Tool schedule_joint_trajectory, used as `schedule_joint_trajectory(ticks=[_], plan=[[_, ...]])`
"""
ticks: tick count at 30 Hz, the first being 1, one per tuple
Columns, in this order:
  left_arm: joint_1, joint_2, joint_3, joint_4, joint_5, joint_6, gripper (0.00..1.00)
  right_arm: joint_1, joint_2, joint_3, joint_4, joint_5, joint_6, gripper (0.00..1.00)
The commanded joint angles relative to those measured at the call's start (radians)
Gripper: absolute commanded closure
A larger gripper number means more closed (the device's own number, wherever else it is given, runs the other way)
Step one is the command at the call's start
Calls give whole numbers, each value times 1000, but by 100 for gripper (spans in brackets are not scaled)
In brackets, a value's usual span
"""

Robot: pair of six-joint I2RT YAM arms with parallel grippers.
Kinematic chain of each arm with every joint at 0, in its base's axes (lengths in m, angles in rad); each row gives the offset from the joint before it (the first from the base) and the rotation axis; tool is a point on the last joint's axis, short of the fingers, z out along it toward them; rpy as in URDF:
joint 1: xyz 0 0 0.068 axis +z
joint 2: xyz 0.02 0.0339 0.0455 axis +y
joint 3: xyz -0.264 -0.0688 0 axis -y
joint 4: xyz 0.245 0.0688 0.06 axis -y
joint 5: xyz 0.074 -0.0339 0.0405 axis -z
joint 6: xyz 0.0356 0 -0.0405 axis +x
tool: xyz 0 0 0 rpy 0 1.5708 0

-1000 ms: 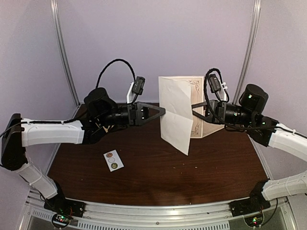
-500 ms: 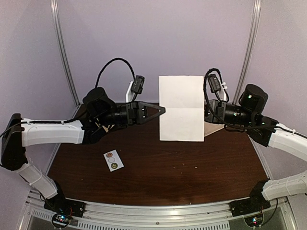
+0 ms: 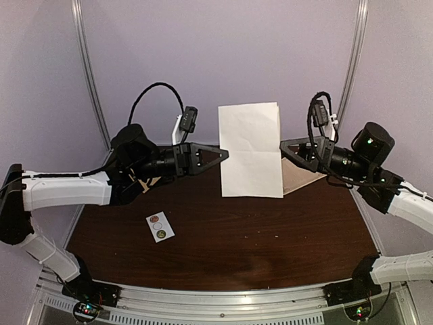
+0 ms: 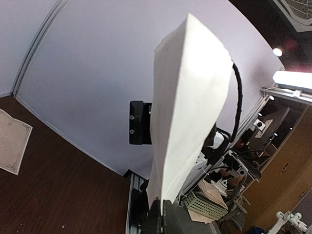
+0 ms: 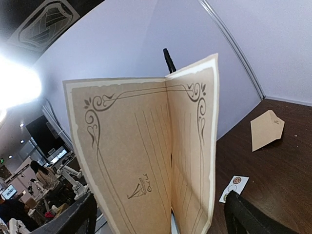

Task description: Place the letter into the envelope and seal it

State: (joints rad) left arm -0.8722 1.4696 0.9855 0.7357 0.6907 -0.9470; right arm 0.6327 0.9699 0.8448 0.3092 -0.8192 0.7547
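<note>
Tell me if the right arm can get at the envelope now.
Probably not cleanly: the right gripper is open and free, but the envelope lies under the left arm, and the letter held upright by the left gripper hangs between them.

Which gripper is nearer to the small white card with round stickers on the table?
Left. The left gripper, shut on the letter, hangs behind the sticker card, toward the centre; the right gripper, jaws open, is beyond the letter's opposite edge.
</note>
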Motion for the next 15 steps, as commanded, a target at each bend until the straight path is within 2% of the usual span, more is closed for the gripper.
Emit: schedule_joint_trajectory(ticks=[1,6,9,11,12,15], plan=[[-2,-20,-5,9,-8,23,100,-4,-29,-27,84,-17,17,8],[-2,-13,11,-7,4,30,100,-4,-25,-27,85,-28,8,3],[-2,-10,16,-7,11,30,100,-3,-4,-24,66,-27,-2,9],[-1,-6,18,-6,17,30,100,-1,11,-24,64,-29,-2,20],[-2,-4,20,-5,23,30,100,-2,19,-23,65,-30,-2,32],[-2,0,22,-5,31,30,100,0,37,-20,71,-33,-3,60]])
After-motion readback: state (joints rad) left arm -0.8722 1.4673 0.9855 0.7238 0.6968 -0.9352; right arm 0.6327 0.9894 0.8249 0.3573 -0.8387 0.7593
